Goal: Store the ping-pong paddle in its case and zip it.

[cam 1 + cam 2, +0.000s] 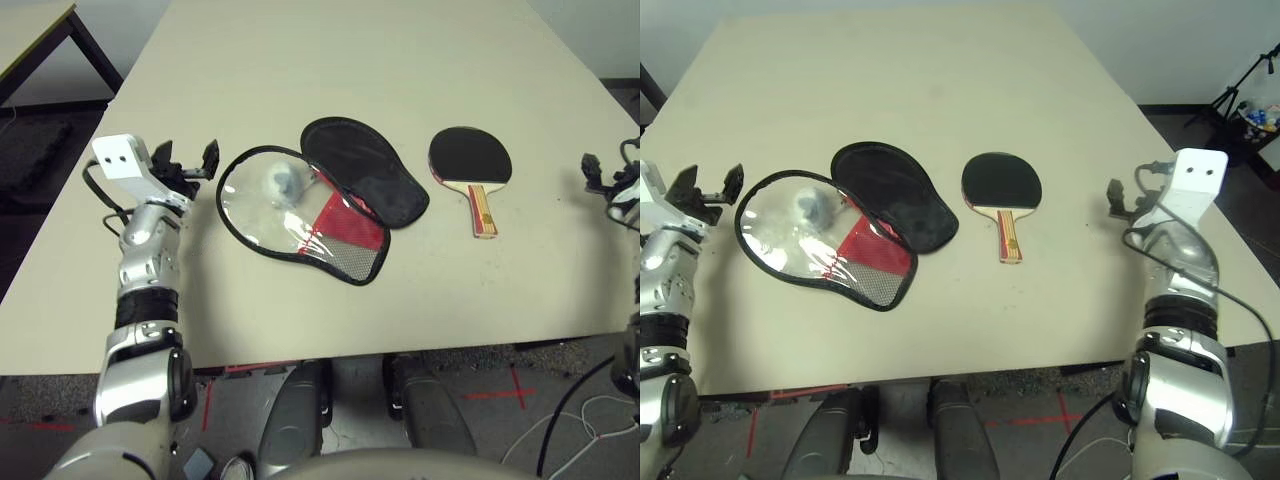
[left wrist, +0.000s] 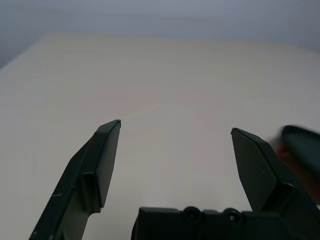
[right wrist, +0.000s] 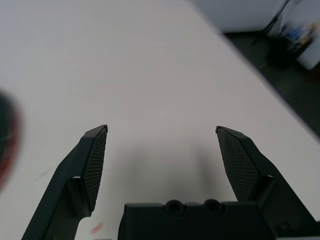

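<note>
Paddle (image 1: 1002, 183) and case (image 1: 880, 270) on the bench (image 1: 940, 345).
Left claw (image 2: 172, 130) and right claw (image 3: 162, 130) wide; dark edge at three o'clock, left wrist view, possibly case.

There are one ping-pong paddle (image 1: 470, 155), one paddle case (image 1: 368, 175), one grey-white wad of plastic (image 1: 284, 184), two tables, one large (image 1: 330, 60) and one partly visible (image 1: 25, 25), and two grippers, left gripper (image 2: 176, 124) and right gripper (image 3: 161, 127).
</note>
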Controlling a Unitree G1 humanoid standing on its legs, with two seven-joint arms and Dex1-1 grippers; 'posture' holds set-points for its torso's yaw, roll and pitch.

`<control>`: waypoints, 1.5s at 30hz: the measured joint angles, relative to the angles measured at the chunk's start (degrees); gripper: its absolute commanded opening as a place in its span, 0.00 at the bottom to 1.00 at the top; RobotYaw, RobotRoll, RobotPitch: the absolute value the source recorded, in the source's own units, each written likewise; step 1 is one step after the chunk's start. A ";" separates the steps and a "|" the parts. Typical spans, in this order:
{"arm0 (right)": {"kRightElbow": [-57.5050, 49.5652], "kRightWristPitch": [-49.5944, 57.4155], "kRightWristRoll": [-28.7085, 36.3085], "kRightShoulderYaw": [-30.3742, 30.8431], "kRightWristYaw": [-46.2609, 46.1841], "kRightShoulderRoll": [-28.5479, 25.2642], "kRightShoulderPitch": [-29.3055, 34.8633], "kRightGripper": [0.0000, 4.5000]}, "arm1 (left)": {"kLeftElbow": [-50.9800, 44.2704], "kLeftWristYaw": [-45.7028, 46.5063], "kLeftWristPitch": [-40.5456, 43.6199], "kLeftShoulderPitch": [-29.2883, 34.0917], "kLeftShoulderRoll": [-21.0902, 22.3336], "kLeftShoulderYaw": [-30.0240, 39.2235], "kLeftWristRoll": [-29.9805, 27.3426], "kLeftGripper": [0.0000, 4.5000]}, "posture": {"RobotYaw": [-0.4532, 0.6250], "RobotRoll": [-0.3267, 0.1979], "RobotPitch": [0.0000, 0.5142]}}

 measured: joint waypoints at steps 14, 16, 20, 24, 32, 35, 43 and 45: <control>-18.96 45.50 4.52 7.98 -2.03 6.75 -8.90 0.99 | 9.33 -23.53 10.61 -20.19 -4.51 -11.87 1.43 1.00 | 0.35 0.62 0.33; -18.24 45.80 3.84 9.77 -2.03 8.05 -9.66 0.99 | 9.67 -26.04 11.06 -20.25 -7.14 -13.96 2.04 1.00 | 0.35 0.62 0.32; -16.03 45.66 2.28 12.18 -2.07 10.00 -10.03 0.99 | 7.72 -29.28 12.37 -19.91 -10.87 -17.41 2.96 1.00 | 0.35 0.62 0.31; -13.65 44.65 0.90 14.42 -2.05 11.66 -10.31 0.99 | 4.18 -30.99 13.40 -18.30 -13.48 -19.93 3.80 1.00 | 0.36 0.62 0.30; -8.97 39.47 -2.05 19.82 -1.44 12.28 -11.63 0.88 | 1.10 -30.61 12.63 -14.98 -15.99 -23.25 6.49 1.00 | 0.38 0.62 0.29; -7.56 38.08 -3.00 21.28 -0.76 12.40 -12.24 0.66 | -0.32 -30.56 12.56 -14.42 -16.15 -23.36 6.72 1.00 | 0.38 0.62 0.30; -5.02 35.91 -5.11 22.07 -0.49 13.82 -13.04 0.25 | -3.42 -30.00 13.98 -12.50 -16.20 -23.42 6.71 1.00 | 0.39 0.62 0.33; -4.35 35.41 -5.64 21.59 -0.78 14.22 -13.20 0.25 | -4.15 -29.59 14.32 -12.29 -16.23 -23.41 6.69 1.00 | 0.39 0.62 0.33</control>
